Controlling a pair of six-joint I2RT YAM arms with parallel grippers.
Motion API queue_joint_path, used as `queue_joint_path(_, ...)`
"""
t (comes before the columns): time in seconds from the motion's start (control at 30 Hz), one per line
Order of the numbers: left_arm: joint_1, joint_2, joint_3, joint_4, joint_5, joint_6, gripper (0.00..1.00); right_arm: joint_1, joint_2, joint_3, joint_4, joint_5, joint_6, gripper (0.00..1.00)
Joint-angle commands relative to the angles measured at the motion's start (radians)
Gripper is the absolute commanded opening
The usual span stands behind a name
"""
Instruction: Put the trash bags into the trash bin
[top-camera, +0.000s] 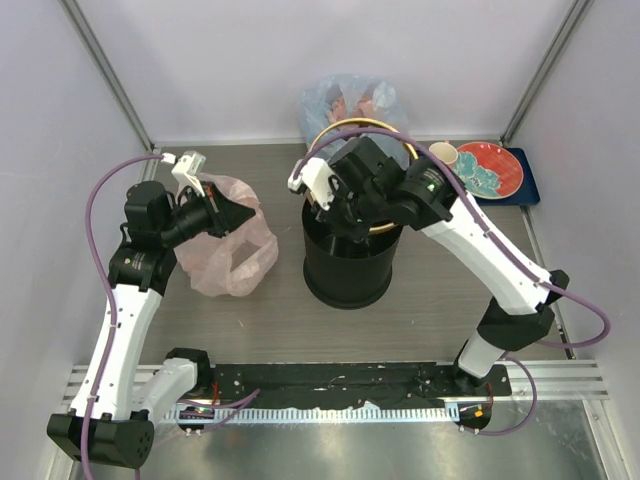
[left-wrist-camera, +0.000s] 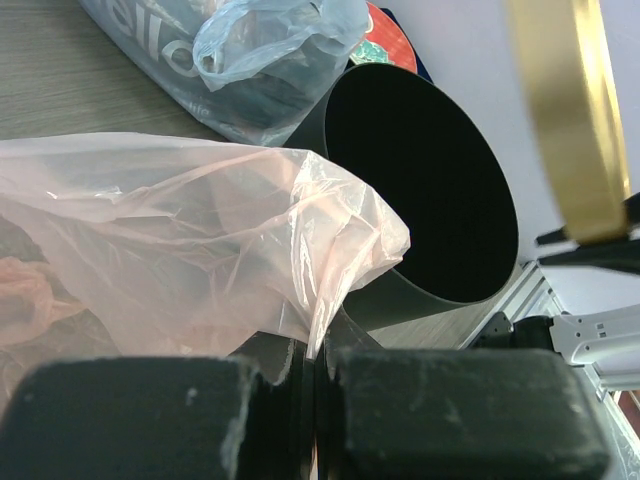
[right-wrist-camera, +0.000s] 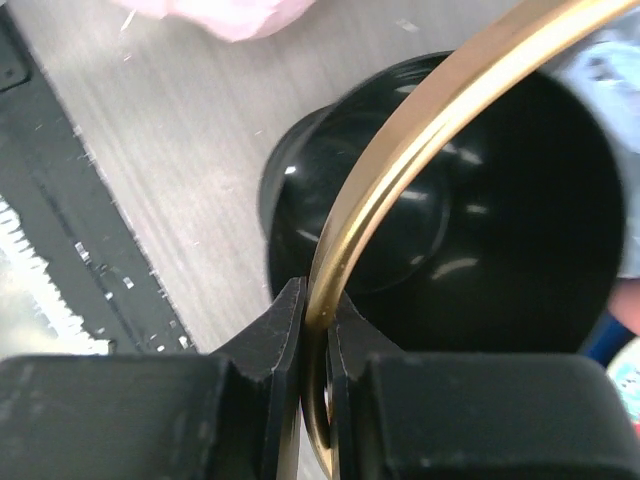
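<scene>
The gold hoop (right-wrist-camera: 420, 150) is pinched between the closed fingers of the right gripper (right-wrist-camera: 318, 300) and held tilted above the black trash bin (top-camera: 350, 265), apparently so that the mouth is free for the bag. The pale-pink trash bag (top-camera: 235, 258) is clamped at a fold by the tightly closed left gripper (left-wrist-camera: 318, 372). It droops onto the counter (top-camera: 250, 325) just left of the bin. One pink bag, one bin, one hoop and one bluish stuffed bag (top-camera: 350, 98) are counted.
</scene>
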Motion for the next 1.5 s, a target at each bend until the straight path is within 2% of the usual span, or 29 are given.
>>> queue_joint_path(0.0,0.005,-0.010,0.010,0.013,0.016,0.014,0.00,-0.027,-0.073,0.096,-0.135,0.198,0.011,0.05)
queue_joint_path(0.03,0.003,-0.010,0.012,0.010,0.016,0.014,0.00,-0.064,-0.083,0.087,-0.135,0.218,0.017,0.04)
queue_joint_path(0.07,0.005,-0.007,0.015,0.009,0.016,0.015,0.00,-0.143,-0.089,0.082,-0.135,0.175,0.016,0.02)
queue_joint_path(0.1,0.005,-0.007,0.018,0.009,0.017,0.017,0.00,-0.293,-0.102,0.067,-0.136,0.137,0.002,0.01)
queue_joint_path(0.13,0.003,-0.004,0.019,0.010,0.019,0.014,0.00,-0.372,-0.112,0.049,-0.135,0.106,-0.021,0.01)
queue_joint_path(0.2,0.005,-0.003,0.024,0.018,0.025,0.007,0.00,-0.479,-0.138,-0.007,-0.133,0.051,-0.113,0.01)
queue_joint_path(0.23,0.005,0.000,0.025,0.023,0.023,0.004,0.00,-0.595,-0.167,-0.075,-0.127,-0.004,-0.130,0.01)
queue_joint_path(0.3,0.005,0.007,0.033,0.026,0.026,0.000,0.00,-0.706,-0.196,-0.154,-0.127,-0.125,-0.177,0.01)
queue_joint_path(0.33,0.005,0.008,0.035,0.033,0.026,-0.005,0.00,-0.786,-0.233,-0.263,-0.116,-0.144,-0.216,0.01)
queue_joint_path(0.4,0.006,0.010,0.039,0.047,0.028,-0.017,0.00,-0.846,-0.277,-0.396,-0.055,-0.156,-0.265,0.01)
queue_joint_path(0.43,0.007,0.010,0.042,0.049,0.029,-0.020,0.00,-0.869,-0.302,-0.539,-0.019,-0.153,-0.308,0.01)
queue_joint_path(0.47,0.007,0.013,0.051,0.050,0.032,-0.023,0.00,-0.918,-0.349,-0.608,0.041,-0.156,-0.332,0.01)
queue_joint_path(0.5,0.007,0.014,0.056,0.043,0.038,-0.023,0.00,-0.935,-0.368,-0.731,0.072,-0.155,-0.362,0.01)
queue_joint_path(0.6,0.007,0.017,0.077,0.026,0.045,-0.020,0.00,-0.994,-0.414,-0.929,0.172,-0.155,-0.417,0.02)
queue_joint_path(0.7,0.008,0.016,0.100,0.012,0.054,-0.011,0.00,-1.032,-0.435,-1.075,0.271,-0.163,-0.449,0.02)
queue_joint_path(0.83,0.010,0.013,0.134,-0.017,0.071,0.004,0.00,-1.069,-0.431,-1.180,0.373,-0.181,-0.480,0.05)
queue_joint_path(0.93,0.010,0.013,0.148,-0.019,0.095,0.000,0.00,-1.083,-0.416,-1.231,0.419,-0.205,-0.486,0.16)
queue_joint_path(0.97,0.008,0.013,0.153,-0.016,0.103,-0.006,0.00,-1.084,-0.412,-1.246,0.431,-0.210,-0.482,0.30)
queue_joint_path(1.2,0.010,0.016,0.188,0.070,0.221,-0.106,0.00,-1.101,-0.406,-1.240,0.448,-0.244,-0.445,0.62)
queue_joint_path(1.37,0.008,0.027,0.260,0.194,0.290,-0.186,0.00,-1.130,-0.480,-1.147,0.352,-0.274,-0.445,0.70)
queue_joint_path(1.47,0.008,0.060,0.330,0.332,0.328,-0.307,0.00,-1.135,-0.524,-0.976,0.270,-0.340,-0.429,0.72)
